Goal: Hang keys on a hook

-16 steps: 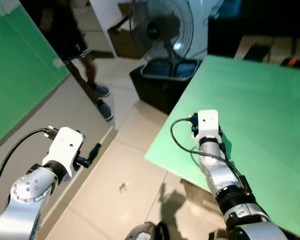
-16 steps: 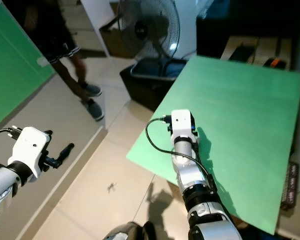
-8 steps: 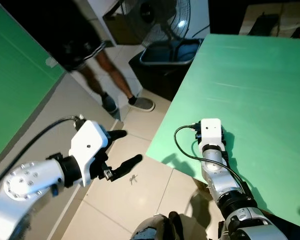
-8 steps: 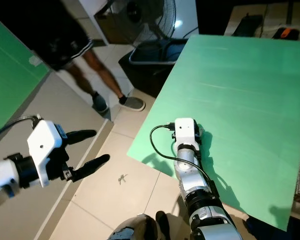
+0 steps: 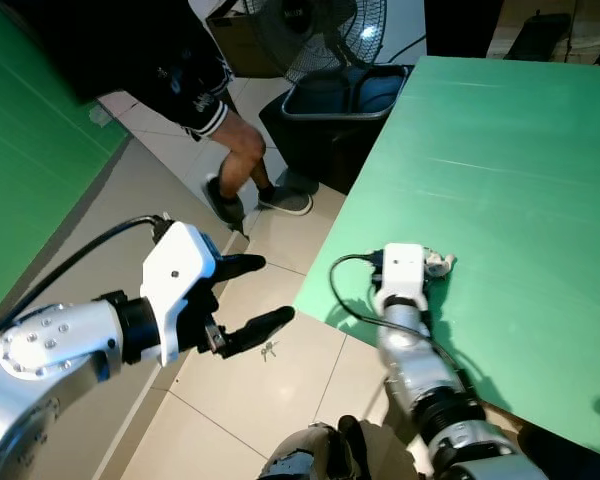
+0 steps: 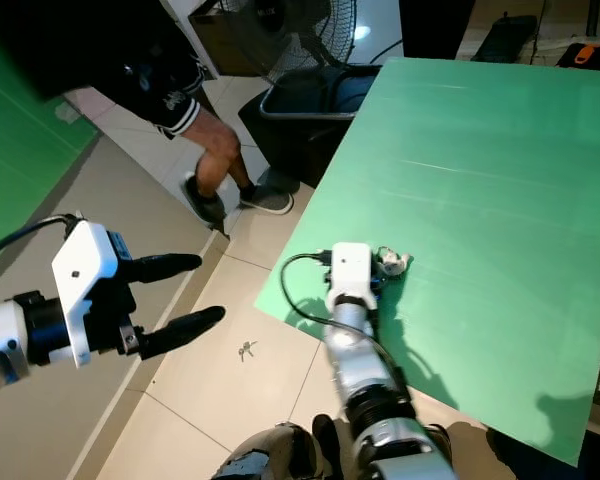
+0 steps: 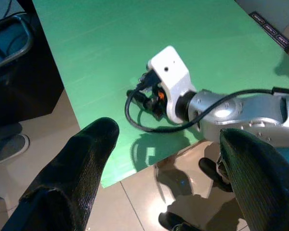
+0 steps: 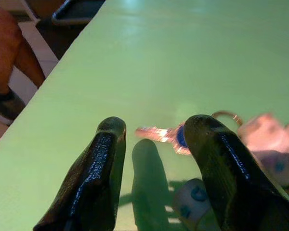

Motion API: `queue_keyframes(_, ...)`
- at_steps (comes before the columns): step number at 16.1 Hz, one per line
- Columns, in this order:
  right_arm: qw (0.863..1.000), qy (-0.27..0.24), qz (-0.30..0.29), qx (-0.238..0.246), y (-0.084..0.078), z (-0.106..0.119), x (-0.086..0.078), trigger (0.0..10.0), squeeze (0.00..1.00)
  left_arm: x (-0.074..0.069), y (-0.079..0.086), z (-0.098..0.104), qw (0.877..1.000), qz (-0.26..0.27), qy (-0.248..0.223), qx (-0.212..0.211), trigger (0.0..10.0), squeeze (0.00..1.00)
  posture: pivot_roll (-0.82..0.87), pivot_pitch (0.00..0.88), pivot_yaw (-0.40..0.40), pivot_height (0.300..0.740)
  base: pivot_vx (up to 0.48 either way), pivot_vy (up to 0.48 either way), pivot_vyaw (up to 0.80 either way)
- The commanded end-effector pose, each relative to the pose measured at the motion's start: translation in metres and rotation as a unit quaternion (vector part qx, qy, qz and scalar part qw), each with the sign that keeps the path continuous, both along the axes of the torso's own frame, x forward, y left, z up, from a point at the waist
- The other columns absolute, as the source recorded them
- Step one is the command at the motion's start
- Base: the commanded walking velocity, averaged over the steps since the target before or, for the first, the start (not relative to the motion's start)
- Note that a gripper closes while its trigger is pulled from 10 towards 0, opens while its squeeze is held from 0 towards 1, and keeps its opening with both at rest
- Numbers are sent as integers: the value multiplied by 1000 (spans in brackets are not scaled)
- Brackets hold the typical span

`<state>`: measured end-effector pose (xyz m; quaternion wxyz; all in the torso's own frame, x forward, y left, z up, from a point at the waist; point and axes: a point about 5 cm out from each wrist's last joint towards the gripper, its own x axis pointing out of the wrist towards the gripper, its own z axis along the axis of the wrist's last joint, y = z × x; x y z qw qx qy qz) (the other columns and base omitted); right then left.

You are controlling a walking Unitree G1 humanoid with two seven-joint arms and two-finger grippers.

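Two open fingers of right hand (image 8: 151, 159) over keys (image 8: 183, 135), green table (image 5: 520, 150)

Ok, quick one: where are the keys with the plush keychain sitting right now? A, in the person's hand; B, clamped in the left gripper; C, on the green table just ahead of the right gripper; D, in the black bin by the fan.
C: the keys lie flat on the green table, just beyond the open fingers of the right gripper, not yet grasped.
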<state>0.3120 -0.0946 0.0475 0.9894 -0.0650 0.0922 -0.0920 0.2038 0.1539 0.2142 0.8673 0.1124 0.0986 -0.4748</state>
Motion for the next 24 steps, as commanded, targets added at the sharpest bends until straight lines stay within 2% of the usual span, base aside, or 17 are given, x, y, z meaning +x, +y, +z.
queue_keyframes(1, 1000, 18, 10, -5, 16, -7, -9, 10000, 0, 1, 7, -2, 1000, 10, 16, 9, 10000, 0, 98, 242, 400, 740, 0, 0, 0)
queue_keyframes(4, 999, 2, -20, -30, 23, -1, -14, 10000, 0, 3, 8, -4, 1000, 6, 23, 13, 10000, 0, 78, 243, 400, 740, 0, 0, 0)
queue_keyframes(7, 999, 2, -38, -25, 33, 2, -15, 10000, 0, 8, 10, -2, 999, -2, 27, 20, 10000, 0, 54, 244, 400, 740, 0, 0, 0)
queue_keyframes(11, 998, 3, -62, -22, 34, 6, -15, 10000, 0, 14, 14, -2, 999, -11, 29, 28, 10000, 0, 20, 249, 400, 740, 0, 0, 0)
queue_keyframes(15, 997, 15, -75, -3, 42, 5, -19, 10000, 0, 18, 15, -1, 999, -22, 30, 36, 10000, 0, 18, 253, 400, 740, 0, 0, 0)
queue_keyframes(19, 995, 28, -67, 66, 51, 5, -19, 10000, 0, 17, 14, 1, 998, -27, 29, 39, 10000, 0, 33, 263, 400, 740, 0, 0, 0)
queue_keyframes(24, 996, 12, -55, 70, 62, 14, -19, 10000, 0, 16, 16, 1, 998, -20, 27, 43, 10000, 0, 38, 265, 400, 740, 0, 0, 0)
